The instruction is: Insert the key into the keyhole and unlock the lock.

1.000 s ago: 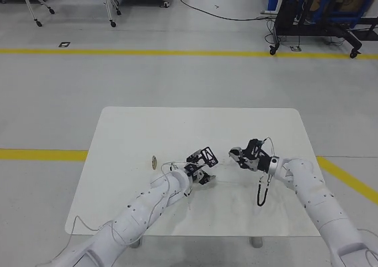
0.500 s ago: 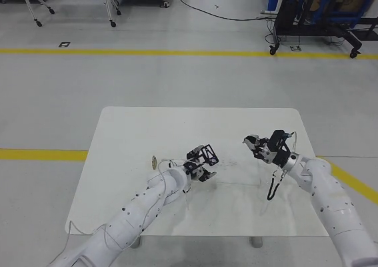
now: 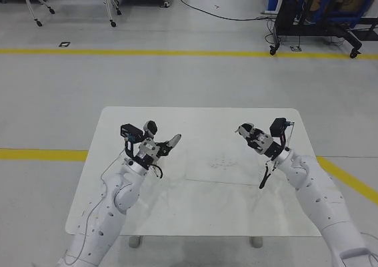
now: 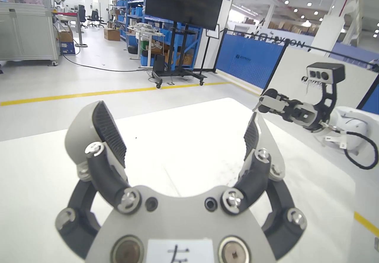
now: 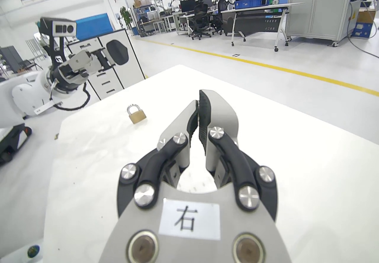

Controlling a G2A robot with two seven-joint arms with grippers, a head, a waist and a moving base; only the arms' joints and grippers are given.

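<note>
The left gripper (image 4: 177, 116) is held above the left part of the white table (image 3: 209, 200). Its 2 fingers are spread wide and nothing is held between them. The right gripper (image 5: 199, 101) is held above the right part of the table. Its 2 fingers are pressed together, and whether a key is pinched there cannot be told. The brass padlock (image 5: 136, 115) is seen standing on the table near the left gripper, touched by neither gripper and well apart from the right one.

1 small brass padlock (image 5: 136, 115) with a silver steel shackle stands upright on the white table (image 5: 266, 157), near 1 edge; the shackle appears closed.
</note>
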